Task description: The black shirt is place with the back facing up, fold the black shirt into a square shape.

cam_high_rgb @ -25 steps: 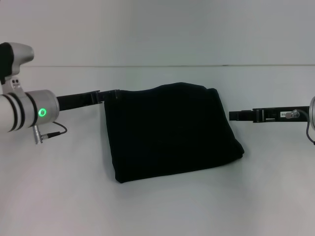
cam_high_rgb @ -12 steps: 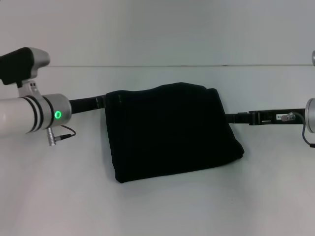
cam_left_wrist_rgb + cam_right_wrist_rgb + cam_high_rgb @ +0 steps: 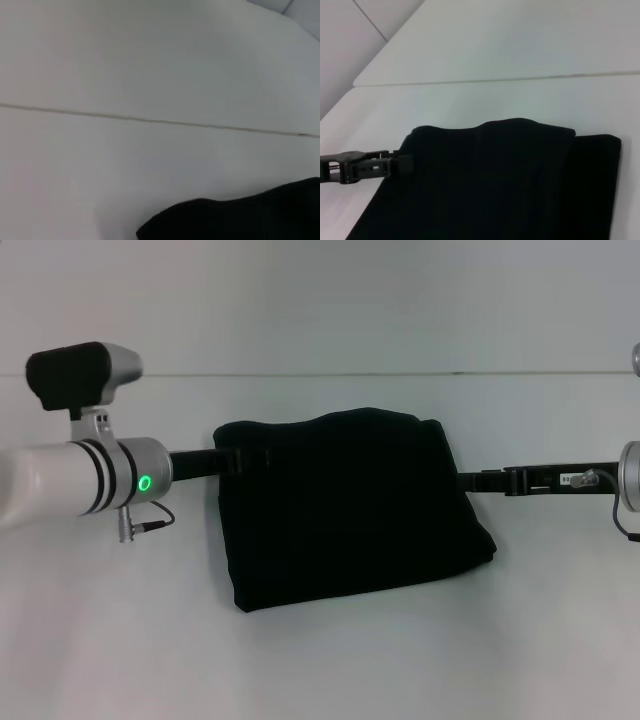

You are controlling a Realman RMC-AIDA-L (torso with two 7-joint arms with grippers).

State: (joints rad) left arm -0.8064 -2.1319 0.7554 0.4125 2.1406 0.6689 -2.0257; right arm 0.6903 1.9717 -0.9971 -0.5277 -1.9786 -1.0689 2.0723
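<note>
White bench (image 3: 330, 660) carries the black shirt (image 3: 350, 510), folded near-square, lying between both claws. Left claw (image 3: 228, 461) meets its far corner; right claw (image 3: 470, 480) touches the opposite edge; grip states cannot be told. Fabric judged soft, light, limp; best gripped at corners.

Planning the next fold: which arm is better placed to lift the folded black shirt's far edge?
Probably left: the left end effector already meets the black shirt at its far corner; the right end effector sits mid-edge.
</note>
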